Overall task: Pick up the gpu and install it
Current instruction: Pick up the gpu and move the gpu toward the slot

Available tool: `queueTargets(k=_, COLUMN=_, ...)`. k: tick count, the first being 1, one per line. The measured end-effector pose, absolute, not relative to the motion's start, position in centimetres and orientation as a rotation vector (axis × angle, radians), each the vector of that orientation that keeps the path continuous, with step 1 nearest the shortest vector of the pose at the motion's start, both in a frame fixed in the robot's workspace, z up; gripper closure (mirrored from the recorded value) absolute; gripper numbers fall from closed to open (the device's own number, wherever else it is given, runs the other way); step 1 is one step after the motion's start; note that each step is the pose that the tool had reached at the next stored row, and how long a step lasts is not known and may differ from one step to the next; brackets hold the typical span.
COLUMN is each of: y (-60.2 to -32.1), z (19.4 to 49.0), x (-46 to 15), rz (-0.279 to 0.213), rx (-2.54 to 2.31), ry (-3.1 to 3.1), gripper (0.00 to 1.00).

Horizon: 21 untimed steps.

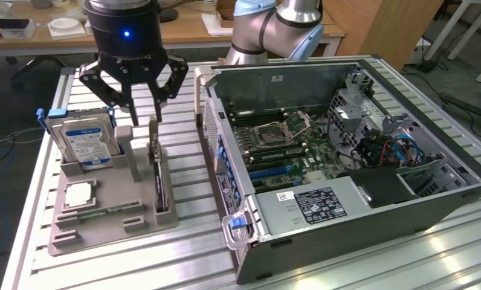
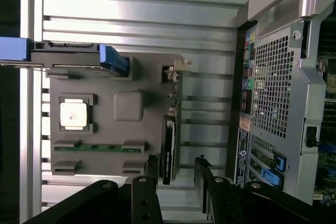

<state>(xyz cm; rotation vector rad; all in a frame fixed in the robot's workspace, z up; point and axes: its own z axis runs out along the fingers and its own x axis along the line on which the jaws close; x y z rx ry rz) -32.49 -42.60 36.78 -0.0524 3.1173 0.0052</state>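
Finds the gpu [image 1: 158, 181] [image 2: 168, 148] standing on its long edge in a narrow slot of the grey holder [image 1: 136, 226] [image 2: 105, 85], dark face upright, below the jaws. Grips nothing: jaws about half open, hanging close above the card (contact with it not discernible), one finger to either side of the slot's line in the wrist view. Puts the card's length in line with the gap between the jaws.

Places the hard drive [image 1: 83, 142] [image 2: 63, 52], upright in its blue rails, just beside the jaws on the side away from the computer case [image 1: 345, 226] [image 2: 273, 87]. Sets the cpu [image 1: 79, 193] [image 2: 73, 115] flat and the green memory stick [image 1: 103, 211] [image 2: 97, 148] on edge in recesses of the same holder, on the hard drive's side of the jaws and further from them than the card.

Shows the case near the jaws on the other side, lying open on the table [image 1: 402, 266] [image 2: 131, 9], parted from the holder by a strip of bare slats. Reveals inside it the motherboard [image 1: 281, 139] with its blue slots, well apart from the jaws. Carries holder and case alike on the slatted table.
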Motion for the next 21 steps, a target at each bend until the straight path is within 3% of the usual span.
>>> queueTargets(k=21, y=-43.5, z=36.18, x=-32.49, rz=0.005, rx=-0.052, ry=3.117, gripper=0.59)
